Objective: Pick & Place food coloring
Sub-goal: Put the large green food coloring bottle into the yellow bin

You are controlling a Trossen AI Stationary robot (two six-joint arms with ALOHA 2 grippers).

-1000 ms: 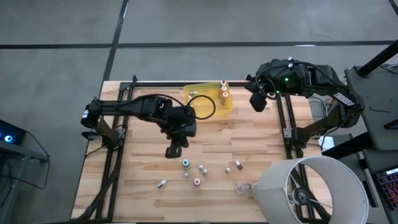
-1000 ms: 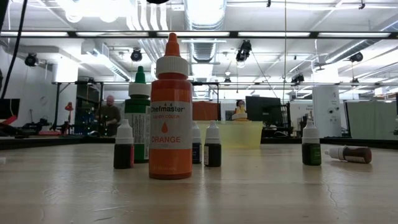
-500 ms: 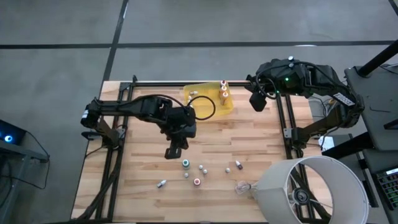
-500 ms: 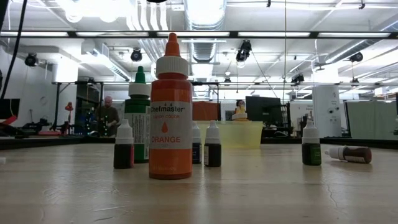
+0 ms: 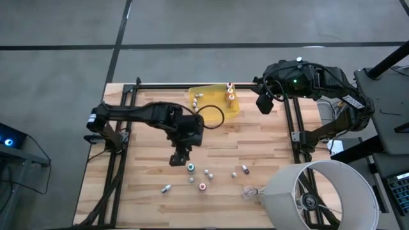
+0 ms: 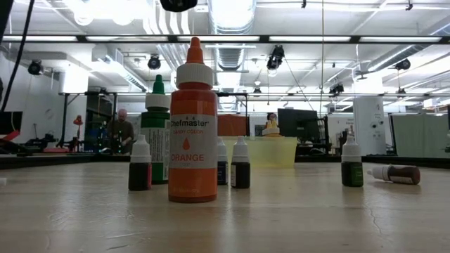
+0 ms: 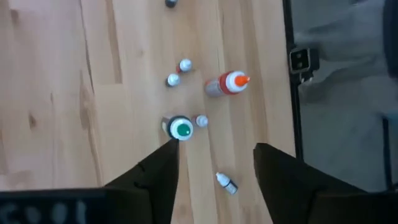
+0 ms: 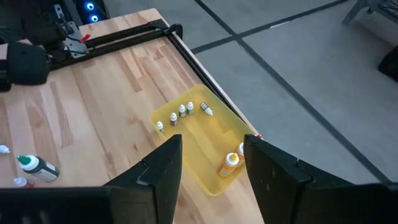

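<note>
Left gripper (image 5: pixel 178 158) hovers open just beside green-capped bottle (image 5: pixel 190 168).

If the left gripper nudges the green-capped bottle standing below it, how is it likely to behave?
The green-capped bottle stands upright, tall for its footprint, so it probably tips easily. Round-bodied, it would likely roll once down. The left gripper is open above it.

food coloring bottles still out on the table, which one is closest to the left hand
The green-capped bottle, standing upright right by the open left hand. The orange-capped bottle and the small white-capped ones sit farther off.
</note>
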